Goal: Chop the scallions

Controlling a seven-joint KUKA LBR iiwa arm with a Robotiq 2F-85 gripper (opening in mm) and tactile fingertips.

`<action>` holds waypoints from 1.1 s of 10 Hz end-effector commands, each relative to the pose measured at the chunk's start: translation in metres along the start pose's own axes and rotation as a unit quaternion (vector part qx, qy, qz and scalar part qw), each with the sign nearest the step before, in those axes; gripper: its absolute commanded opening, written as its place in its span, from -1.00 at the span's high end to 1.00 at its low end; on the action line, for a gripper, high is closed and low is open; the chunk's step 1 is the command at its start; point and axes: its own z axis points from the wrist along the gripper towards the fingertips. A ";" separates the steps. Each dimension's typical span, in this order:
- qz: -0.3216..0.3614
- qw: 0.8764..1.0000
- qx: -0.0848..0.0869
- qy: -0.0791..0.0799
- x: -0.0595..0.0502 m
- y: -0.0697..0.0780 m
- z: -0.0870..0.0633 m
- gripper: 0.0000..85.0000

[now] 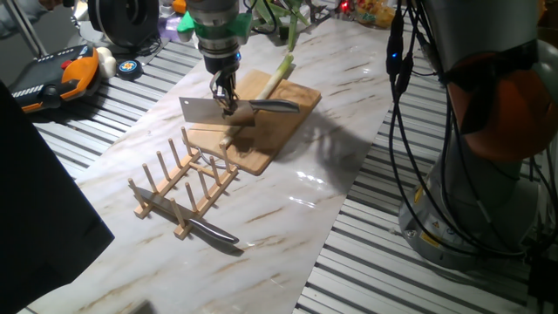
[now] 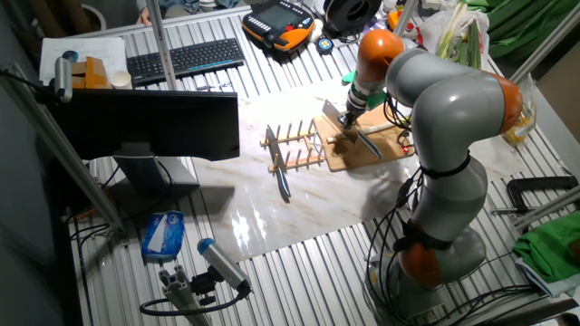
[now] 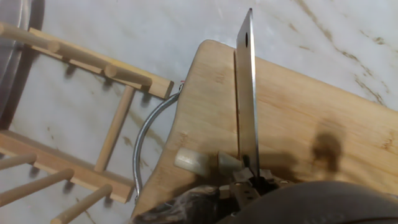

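My gripper is shut on a steel cleaver, on the blade, short of the dark handle. It holds the cleaver over the wooden cutting board. The scallions' long stalk lies along the board from its far end to near its near end, white end on the wood and green tops trailing off behind. In the hand view the blade is edge-on above the board. Two small whitish cut chunks lie left of the blade, near the board's edge. The other fixed view shows the gripper over the board.
A pale wooden peg rack stands close to the board's near end, with a second knife set between its pegs. A metal loop sticks out of the board's end. An orange pendant and clutter lie at the back; cables hang on the right.
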 end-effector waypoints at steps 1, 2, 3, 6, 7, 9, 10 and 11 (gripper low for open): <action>0.000 1.000 -0.001 -0.001 0.000 0.000 0.002 0.98; 0.000 1.000 -0.001 -0.002 -0.001 0.000 0.004 0.98; -0.001 1.000 -0.001 -0.004 -0.002 0.000 0.005 0.98; -0.001 1.000 0.000 -0.005 -0.002 -0.001 0.007 0.98; -0.001 1.000 0.000 -0.005 -0.001 -0.001 0.007 0.98; -0.001 1.000 0.000 -0.006 0.000 -0.001 0.008 0.98; -0.001 1.000 0.000 -0.006 0.001 -0.001 0.008 0.98; -0.001 1.000 0.000 -0.006 0.002 -0.001 0.008 0.98</action>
